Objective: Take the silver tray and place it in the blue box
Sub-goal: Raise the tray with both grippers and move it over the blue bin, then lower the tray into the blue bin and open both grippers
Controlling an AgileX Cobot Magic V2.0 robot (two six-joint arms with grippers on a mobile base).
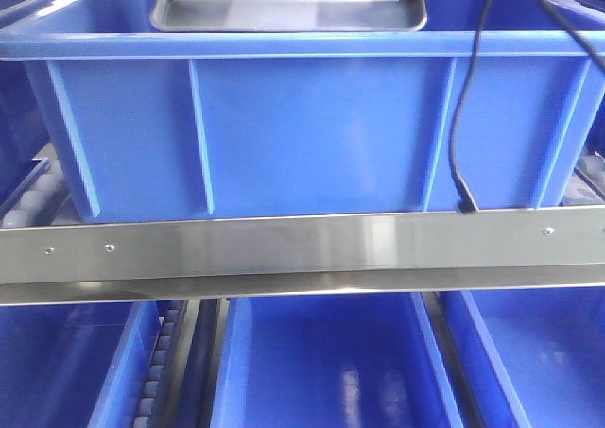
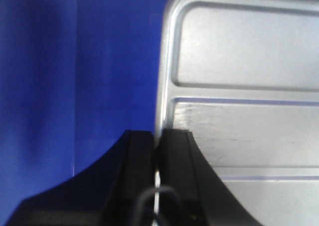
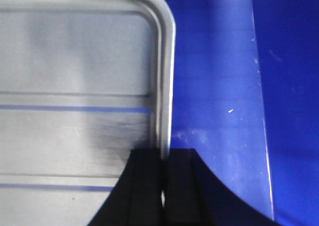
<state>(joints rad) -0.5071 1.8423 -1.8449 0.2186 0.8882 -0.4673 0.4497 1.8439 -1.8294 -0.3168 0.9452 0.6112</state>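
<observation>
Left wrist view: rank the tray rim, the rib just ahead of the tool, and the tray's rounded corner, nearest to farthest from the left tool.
1. Silver tray rim: clamped in the left tool.
2. Rib: just ahead, to the right.
3. Rounded corner: farthest ahead, at the top.

dull silver rectangular metal tray [image 1: 288, 10] cut off by the front view's top edge, both black grippers mostly out of frame there, wrist views soft, tray extending past edges beyond the fingers [image 2: 174, 156]
</observation>
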